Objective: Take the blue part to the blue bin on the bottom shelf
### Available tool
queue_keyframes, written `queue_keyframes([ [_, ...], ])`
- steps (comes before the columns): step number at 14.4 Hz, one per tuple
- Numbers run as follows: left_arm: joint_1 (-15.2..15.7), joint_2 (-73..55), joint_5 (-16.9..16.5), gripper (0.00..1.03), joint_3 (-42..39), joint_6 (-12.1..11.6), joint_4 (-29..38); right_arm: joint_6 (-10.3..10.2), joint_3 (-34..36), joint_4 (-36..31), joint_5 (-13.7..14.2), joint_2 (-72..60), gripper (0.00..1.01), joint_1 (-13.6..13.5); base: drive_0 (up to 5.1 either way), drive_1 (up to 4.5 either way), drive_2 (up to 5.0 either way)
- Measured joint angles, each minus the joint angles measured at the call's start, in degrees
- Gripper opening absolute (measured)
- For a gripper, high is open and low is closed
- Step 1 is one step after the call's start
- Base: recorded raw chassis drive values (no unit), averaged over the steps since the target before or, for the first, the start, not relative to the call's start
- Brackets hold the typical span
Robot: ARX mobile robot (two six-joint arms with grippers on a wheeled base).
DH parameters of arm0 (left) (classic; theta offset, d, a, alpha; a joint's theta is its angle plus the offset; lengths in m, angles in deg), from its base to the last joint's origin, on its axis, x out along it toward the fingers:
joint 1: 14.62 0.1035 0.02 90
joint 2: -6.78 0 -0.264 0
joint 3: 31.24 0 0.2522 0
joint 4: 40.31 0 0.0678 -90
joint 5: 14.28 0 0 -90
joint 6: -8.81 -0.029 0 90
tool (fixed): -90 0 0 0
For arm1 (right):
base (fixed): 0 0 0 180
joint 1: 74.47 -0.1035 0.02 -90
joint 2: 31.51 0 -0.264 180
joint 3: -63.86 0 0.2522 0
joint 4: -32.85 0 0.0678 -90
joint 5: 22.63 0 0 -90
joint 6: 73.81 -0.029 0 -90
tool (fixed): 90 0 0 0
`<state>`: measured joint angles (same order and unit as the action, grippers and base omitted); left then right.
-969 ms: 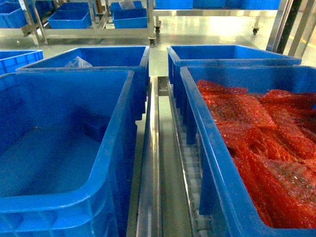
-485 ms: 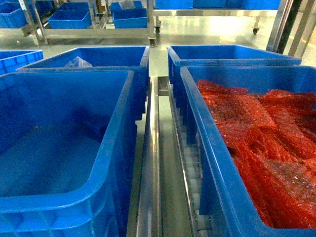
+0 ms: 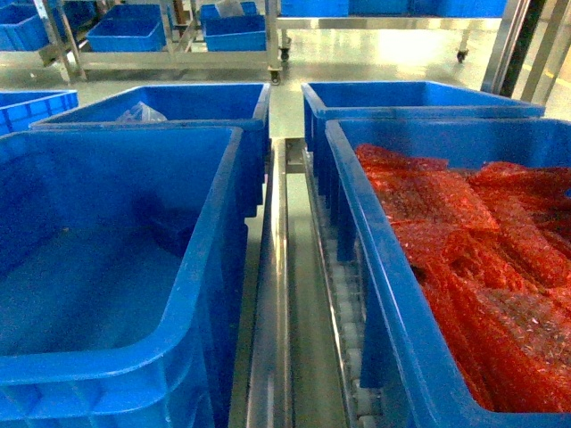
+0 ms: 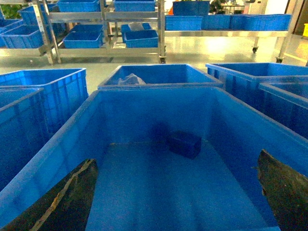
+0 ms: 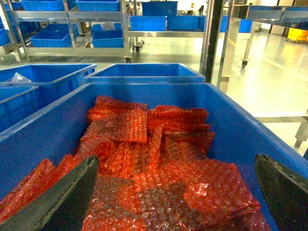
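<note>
Left end effector (image 4: 175, 192) spread over bin (image 4: 67, 139) holding what looks like a blue part (image 4: 184, 143).

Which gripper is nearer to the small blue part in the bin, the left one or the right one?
Left. The left gripper is open above the bin holding the blue part; the right gripper is open above the neighbouring bin of red bubble wrap.

Rack with roller tracks, carrying blue bins

I'm seeing the steel rack (image 3: 284, 294) bearing the near-left bin (image 3: 192, 294) under my left pincer (image 4: 175, 192) and the red-wrap bin (image 3: 375, 294) under my right pincer (image 5: 175, 192).
</note>
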<state>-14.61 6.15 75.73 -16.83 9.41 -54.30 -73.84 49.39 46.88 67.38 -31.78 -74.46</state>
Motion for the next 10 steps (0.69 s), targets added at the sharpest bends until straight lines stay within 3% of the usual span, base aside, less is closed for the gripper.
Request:
queue_keyframes([
  [10, 0.0, 0.0, 0.0, 0.98, 0.0, 0.0, 0.0, 0.0, 0.0, 0.0, 0.0, 0.0, 0.98, 0.0, 0.0, 0.0, 0.0],
])
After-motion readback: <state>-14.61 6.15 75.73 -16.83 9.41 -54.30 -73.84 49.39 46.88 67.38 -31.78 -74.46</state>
